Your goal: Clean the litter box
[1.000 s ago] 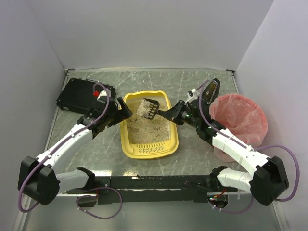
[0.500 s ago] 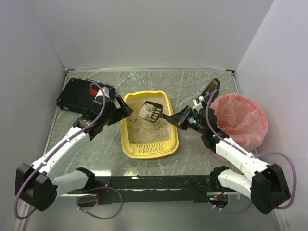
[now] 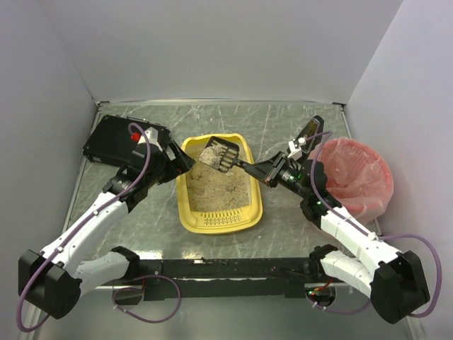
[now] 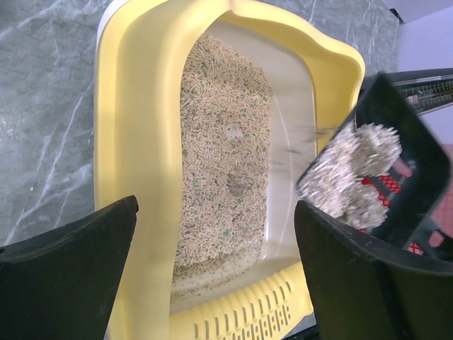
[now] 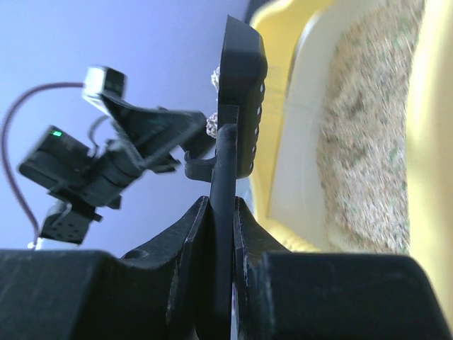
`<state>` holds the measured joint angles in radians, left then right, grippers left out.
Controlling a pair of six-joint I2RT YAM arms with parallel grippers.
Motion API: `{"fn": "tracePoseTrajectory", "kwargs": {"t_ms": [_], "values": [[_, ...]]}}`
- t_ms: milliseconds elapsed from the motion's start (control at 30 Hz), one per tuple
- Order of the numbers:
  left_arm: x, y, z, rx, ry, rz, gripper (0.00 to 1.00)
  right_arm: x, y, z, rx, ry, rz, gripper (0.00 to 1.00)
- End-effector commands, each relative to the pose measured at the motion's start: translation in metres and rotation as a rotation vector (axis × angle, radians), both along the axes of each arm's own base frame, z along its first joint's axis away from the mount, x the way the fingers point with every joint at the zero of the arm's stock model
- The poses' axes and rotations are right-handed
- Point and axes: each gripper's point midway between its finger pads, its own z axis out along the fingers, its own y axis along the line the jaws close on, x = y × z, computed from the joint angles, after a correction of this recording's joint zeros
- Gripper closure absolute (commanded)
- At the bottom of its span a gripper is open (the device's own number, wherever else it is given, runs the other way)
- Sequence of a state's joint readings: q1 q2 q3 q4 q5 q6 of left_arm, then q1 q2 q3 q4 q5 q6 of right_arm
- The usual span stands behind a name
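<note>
The yellow litter box [image 3: 185, 205] lies mid-table with beige litter inside and its slotted rim toward the arms. My right gripper [image 3: 263, 171] is shut on the handle of a black slotted scoop [image 3: 218, 156]. The scoop hangs over the box's far end, loaded with litter and pale clumps [image 4: 354, 170]. In the right wrist view the fingers [image 5: 191, 234] pinch the thin handle, and the scoop [image 5: 242, 92] stands edge-on beside the box [image 5: 432, 142]. My left gripper [image 3: 177, 161] is open at the box's far left corner. Its jaws stand either side of the left wall [image 4: 134, 142].
A pink-red bag-lined round bin [image 3: 354, 177] stands right of the box, behind my right arm. A flat black box [image 3: 117, 138] lies at the back left. A black bar [image 3: 226, 268] runs along the near edge. White walls close in three sides.
The scoop dipped toward the litter, then rose toward the box's far end with its load. My left arm rose slightly; its jaws stayed open.
</note>
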<state>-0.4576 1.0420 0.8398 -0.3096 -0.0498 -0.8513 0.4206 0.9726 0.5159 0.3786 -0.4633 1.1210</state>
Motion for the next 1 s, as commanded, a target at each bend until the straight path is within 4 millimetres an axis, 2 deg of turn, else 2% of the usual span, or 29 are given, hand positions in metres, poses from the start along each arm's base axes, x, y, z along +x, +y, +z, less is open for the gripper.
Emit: {"fn": "tracePoseTrajectory", "kwargs": {"t_ms": [0, 133, 167, 233, 300, 333, 433, 533, 600, 667, 700, 767, 800, 833, 900, 967], "values": [[0.003, -0.001, 0.015, -0.026, -0.047, -0.003, 0.03, 0.010, 0.000, 0.032, 0.087, -0.097, -0.029, 1.00], [0.001, 0.000, 0.013, -0.030, -0.048, 0.004, 0.03, -0.009, -0.003, 0.022, 0.080, -0.071, 0.012, 1.00], [0.001, 0.001, 0.012, -0.027, -0.044, 0.009, 0.03, -0.007, -0.008, 0.017, 0.038, -0.072, -0.017, 1.00], [0.000, 0.002, 0.010, -0.028, -0.039, 0.008, 0.03, -0.002, -0.014, 0.024, 0.020, -0.103, -0.066, 1.00], [0.000, 0.001, 0.010, -0.030, -0.038, 0.006, 0.03, 0.006, -0.011, 0.028, 0.034, -0.107, -0.069, 1.00], [-0.001, 0.002, 0.010, -0.030, -0.037, 0.006, 0.03, 0.007, -0.008, 0.036, 0.058, -0.133, -0.056, 1.00], [-0.001, 0.003, 0.009, -0.028, -0.037, 0.012, 0.03, -0.001, -0.004, 0.029, 0.097, -0.093, 0.000, 1.00], [-0.001, 0.002, 0.010, -0.030, -0.040, 0.009, 0.03, -0.005, -0.015, 0.023, 0.062, -0.089, -0.044, 1.00], [-0.002, 0.003, 0.010, -0.029, -0.040, 0.010, 0.03, 0.002, -0.018, 0.029, 0.065, -0.116, -0.080, 1.00], [-0.002, 0.002, 0.011, -0.034, -0.045, 0.006, 0.03, 0.008, -0.015, 0.049, 0.130, -0.159, -0.079, 1.00], [-0.001, 0.002, 0.011, -0.035, -0.044, 0.005, 0.03, 0.010, -0.012, 0.046, 0.134, -0.141, -0.064, 1.00], [0.000, 0.001, 0.012, -0.040, -0.047, 0.006, 0.03, -0.001, -0.009, 0.036, 0.134, -0.101, -0.018, 1.00], [0.001, 0.001, 0.012, -0.041, -0.048, 0.007, 0.03, -0.008, -0.013, 0.019, 0.112, -0.045, -0.019, 1.00], [0.001, 0.000, 0.011, -0.042, -0.048, 0.002, 0.03, -0.010, -0.016, 0.013, 0.111, -0.032, -0.032, 1.00], [0.003, -0.004, 0.011, -0.052, -0.048, -0.012, 0.03, -0.008, -0.021, 0.020, 0.162, -0.045, -0.067, 1.00], [0.004, -0.007, 0.008, -0.048, -0.033, -0.022, 0.03, -0.004, -0.016, 0.027, 0.213, -0.027, -0.051, 1.00]]}}
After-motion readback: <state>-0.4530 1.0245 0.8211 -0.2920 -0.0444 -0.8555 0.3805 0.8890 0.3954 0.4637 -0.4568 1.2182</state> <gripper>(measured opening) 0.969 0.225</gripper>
